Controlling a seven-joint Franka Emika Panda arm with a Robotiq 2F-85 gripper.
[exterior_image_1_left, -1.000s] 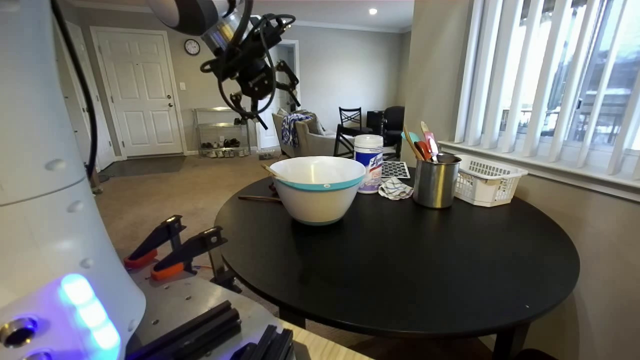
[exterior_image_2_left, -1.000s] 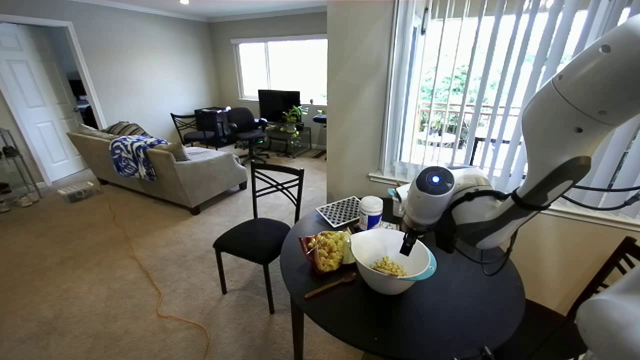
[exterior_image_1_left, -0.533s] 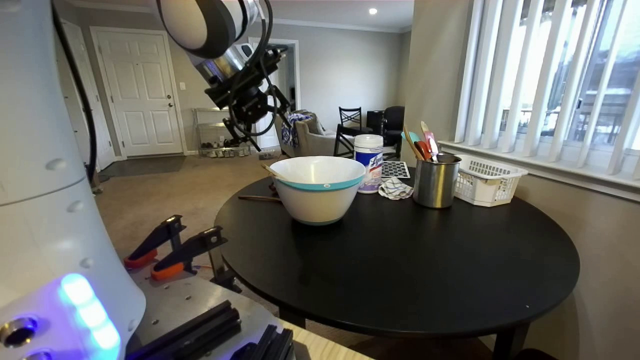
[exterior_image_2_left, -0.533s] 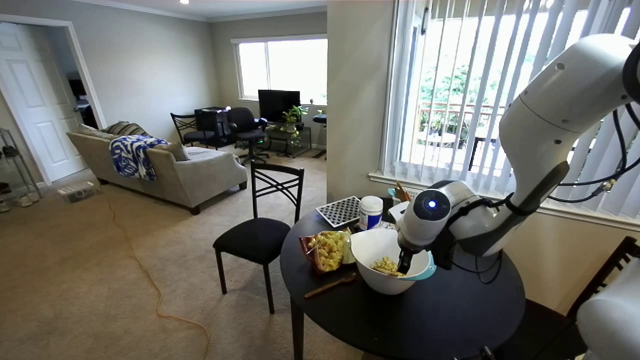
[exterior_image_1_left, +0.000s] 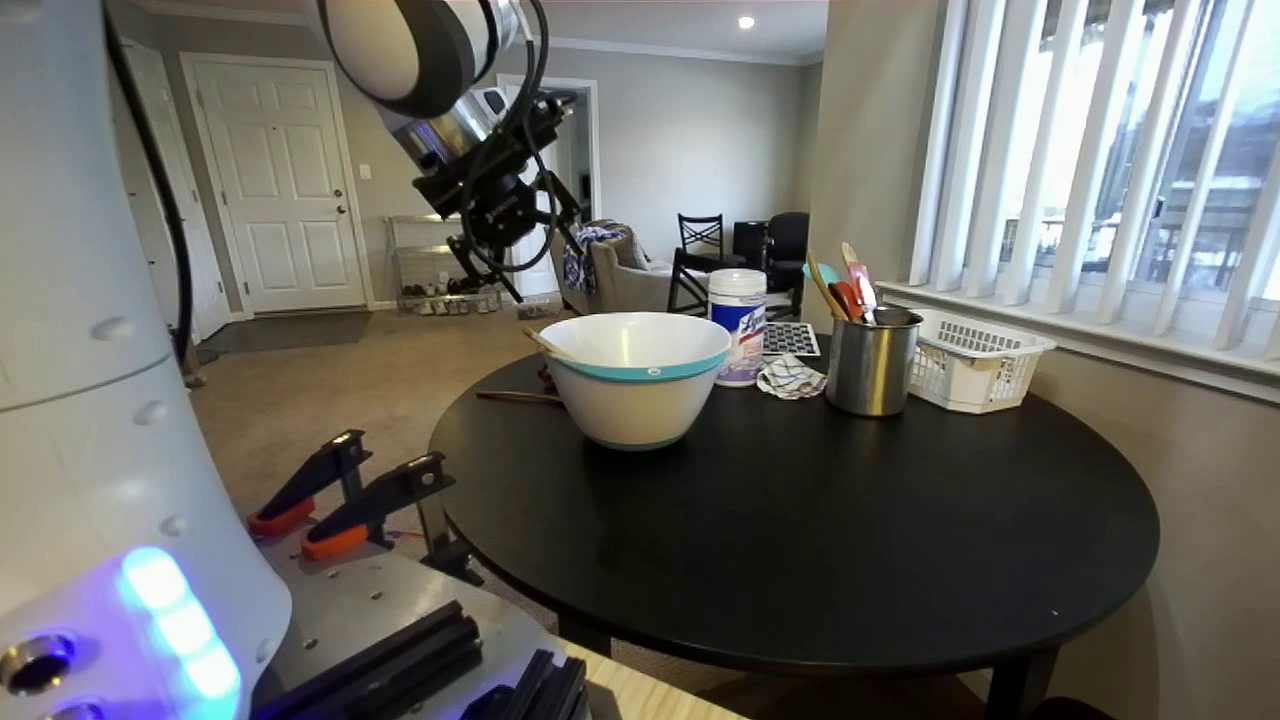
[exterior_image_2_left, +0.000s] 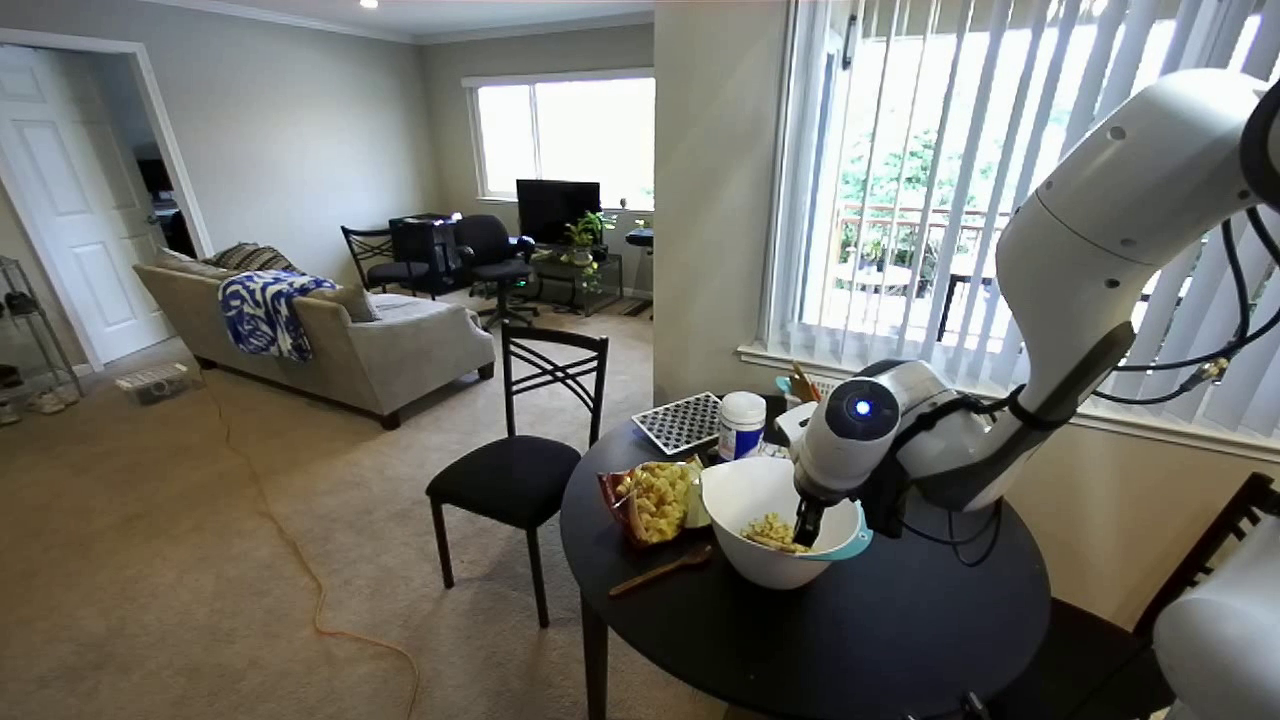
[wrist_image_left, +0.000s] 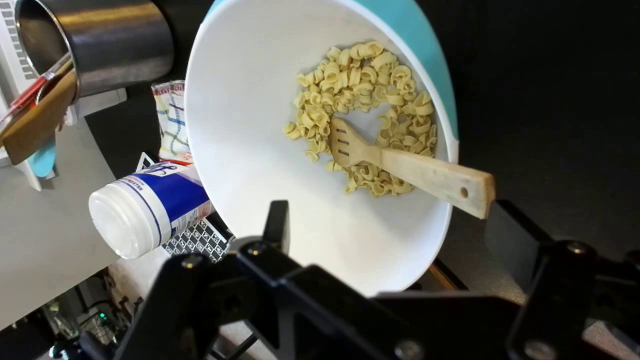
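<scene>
In the wrist view, a white mixing bowl (wrist_image_left: 240, 100) of curled pasta (wrist_image_left: 360, 90) is being faced by the gripper (wrist_image_left: 387, 215), fingers wide apart; over the rim a slotted wooden spatula (wrist_image_left: 415, 169) is being propped, handle end near the rightmost finger

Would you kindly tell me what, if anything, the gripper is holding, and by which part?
Nothing is held: the gripper stands open, and the wooden spatula nearest it rests ungripped in the bowl.

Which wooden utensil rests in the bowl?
The slotted spatula: its head lies in the pasta, handle over the rim of the bowl. The darker utensil lies on the table; more utensils stand in the steel pot.
</scene>
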